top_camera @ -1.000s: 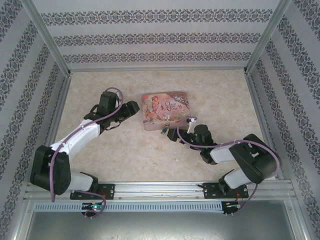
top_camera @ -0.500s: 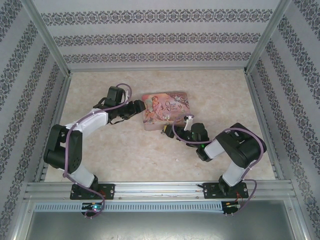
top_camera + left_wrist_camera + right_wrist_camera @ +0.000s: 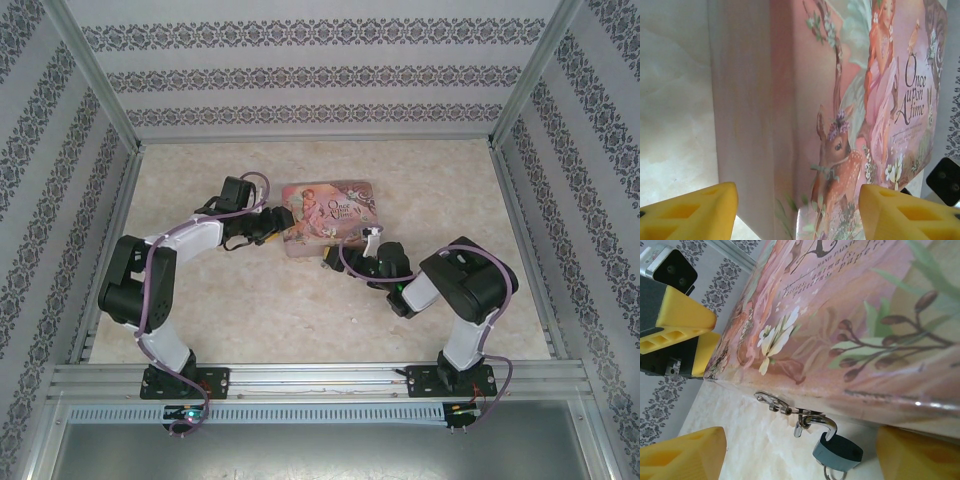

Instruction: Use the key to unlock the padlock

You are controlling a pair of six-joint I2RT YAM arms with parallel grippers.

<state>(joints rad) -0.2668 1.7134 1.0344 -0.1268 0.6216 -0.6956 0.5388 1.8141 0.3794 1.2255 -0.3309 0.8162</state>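
Right wrist view, bottom of frame: right gripper [image 3: 800,462], jaws apart, one yellow finger [image 3: 680,455] in each lower corner, nothing clamped.

Between them, lower centre: padlock [image 3: 838,452]. It is small, with a dark teal body and a thin silver shackle looped through a hasp [image 3: 772,402] on the front wall of the pink tin [image 3: 850,315]. A wire ring [image 3: 832,474] hangs under the body. Cannot tell if it touches the marbled table [image 3: 755,440].

Tin fills centre and right: lid shut, contents unseen. Painted flowers and script show on the lid.

Farther, upper left: left gripper [image 3: 675,335], jaws apart astride the tin's corner; contact unclear.
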